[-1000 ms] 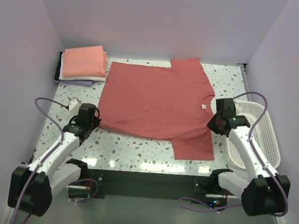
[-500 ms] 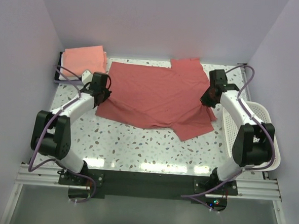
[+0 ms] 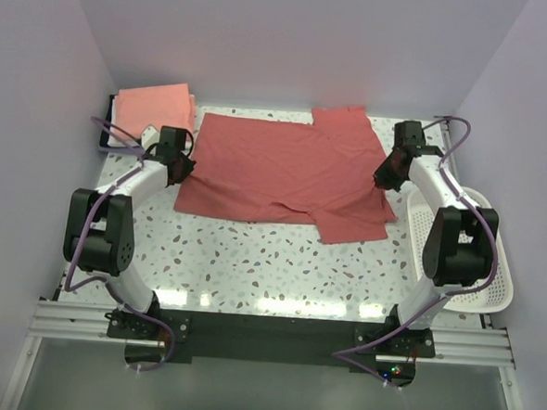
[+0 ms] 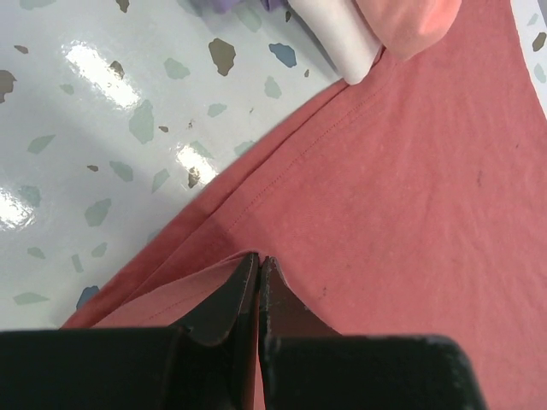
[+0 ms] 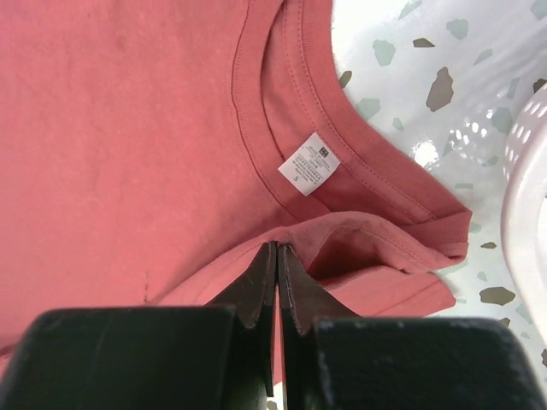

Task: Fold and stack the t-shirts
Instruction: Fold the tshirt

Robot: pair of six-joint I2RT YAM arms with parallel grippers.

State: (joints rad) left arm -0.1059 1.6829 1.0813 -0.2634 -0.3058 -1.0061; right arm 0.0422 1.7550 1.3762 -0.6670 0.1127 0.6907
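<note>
White neck label [image 5: 309, 164], tiny print, dusty-red t-shirt [image 5: 128, 128]

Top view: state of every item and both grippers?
red t-shirt, lying open, near edge rumpled, pinched at both ends.
folded t-shirts, stacked at back left, salmon-pink on top.
left gripper, shut on the red t-shirt's hem edge.
right gripper, shut on the red t-shirt by the collar.
basket, upright at the right edge.

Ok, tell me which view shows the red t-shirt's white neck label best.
The right wrist view: the neck label sits large and sharp on the red t-shirt, with its print lines visible. In the top view I cannot make it out. The left wrist view shows only the shirt's opposite edge.
</note>
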